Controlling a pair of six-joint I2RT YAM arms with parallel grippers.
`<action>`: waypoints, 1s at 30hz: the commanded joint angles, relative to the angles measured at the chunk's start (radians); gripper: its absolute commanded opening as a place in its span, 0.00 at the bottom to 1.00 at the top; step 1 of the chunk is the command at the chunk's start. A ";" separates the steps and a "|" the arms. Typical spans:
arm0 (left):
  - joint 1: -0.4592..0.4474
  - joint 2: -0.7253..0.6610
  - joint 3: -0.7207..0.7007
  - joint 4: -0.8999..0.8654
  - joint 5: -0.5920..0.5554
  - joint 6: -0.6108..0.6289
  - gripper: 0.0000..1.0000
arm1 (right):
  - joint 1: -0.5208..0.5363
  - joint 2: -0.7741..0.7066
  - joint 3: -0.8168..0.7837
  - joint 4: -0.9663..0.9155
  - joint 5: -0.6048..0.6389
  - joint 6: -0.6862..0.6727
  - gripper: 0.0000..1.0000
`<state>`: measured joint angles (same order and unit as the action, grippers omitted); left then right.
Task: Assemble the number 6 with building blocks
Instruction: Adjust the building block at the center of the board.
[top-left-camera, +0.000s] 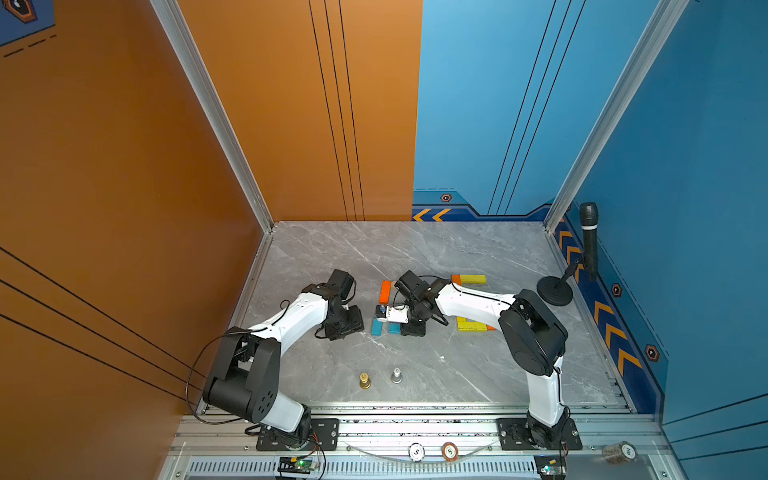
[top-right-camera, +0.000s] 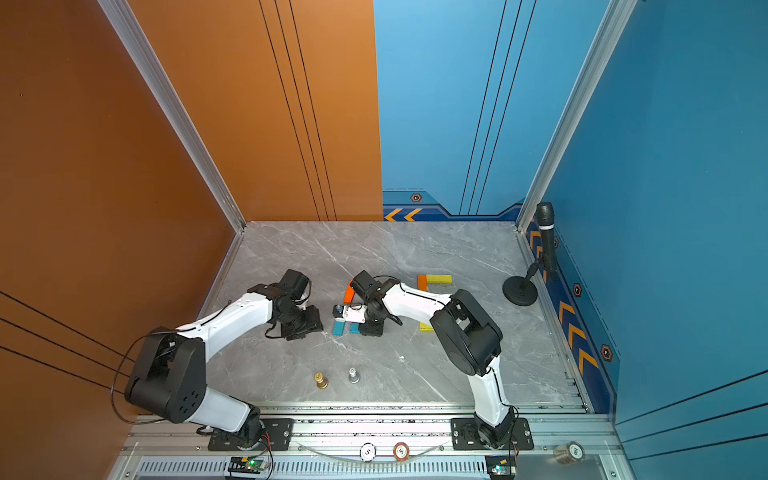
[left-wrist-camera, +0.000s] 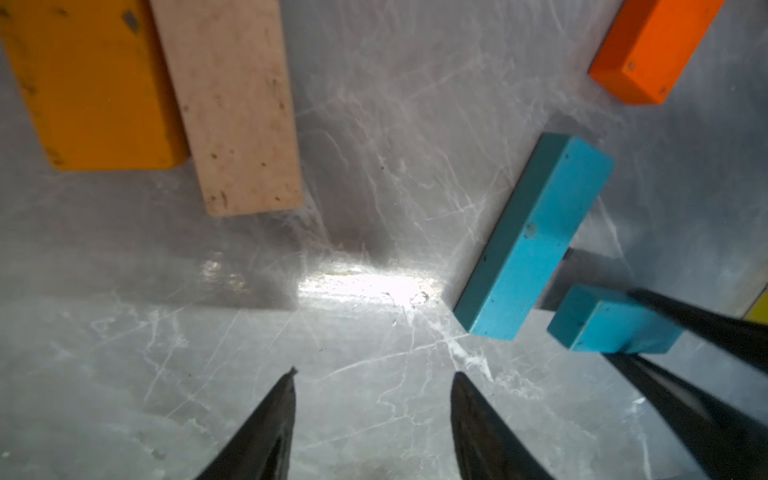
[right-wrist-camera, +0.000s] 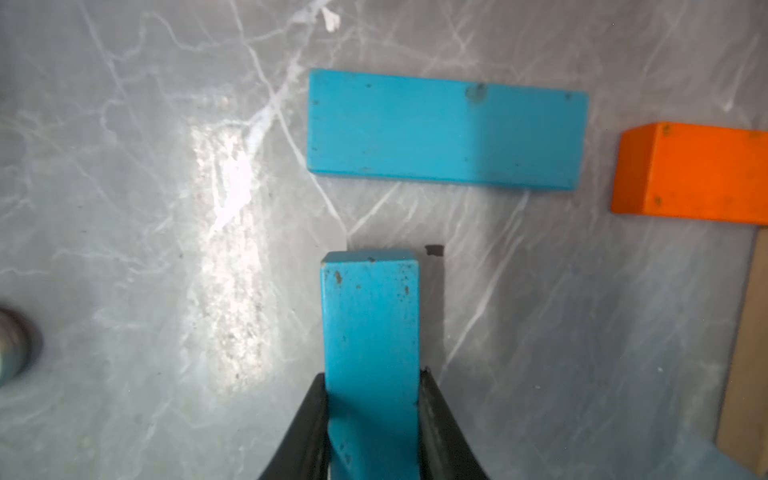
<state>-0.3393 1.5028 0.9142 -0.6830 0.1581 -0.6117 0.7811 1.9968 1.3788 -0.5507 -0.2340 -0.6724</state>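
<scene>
Clamping the held teal block (right-wrist-camera: 370, 316) across its width, the right gripper (right-wrist-camera: 372, 374) pointed it at the loose teal block (right-wrist-camera: 446, 129), which lay just past its free end — near, not touching. In a top view the loose teal block (top-left-camera: 377, 327) lay at nine o'clock from the held one, long axis running roughly twelve-to-six, crosswise to the held block's. An orange block (top-left-camera: 385, 291) lay at twelve o'clock of the pair. The left gripper (left-wrist-camera: 374, 372), further out at nine o'clock, stood partly open and empty over the table (left-wrist-camera: 166, 353). Closing the gap probably fell to the right arm — already nearer.
</scene>
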 joint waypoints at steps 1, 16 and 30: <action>-0.032 0.019 -0.016 -0.015 -0.045 0.005 0.54 | -0.019 -0.056 -0.026 0.031 -0.002 0.044 0.26; -0.168 0.152 0.037 -0.017 -0.074 -0.011 0.39 | -0.071 -0.089 -0.048 0.072 -0.027 0.097 0.26; -0.172 0.233 0.109 -0.018 -0.076 -0.008 0.36 | -0.072 -0.101 -0.063 0.087 -0.042 0.116 0.26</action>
<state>-0.5056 1.7046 1.0103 -0.6983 0.1043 -0.6254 0.7120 1.9327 1.3289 -0.4774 -0.2516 -0.5751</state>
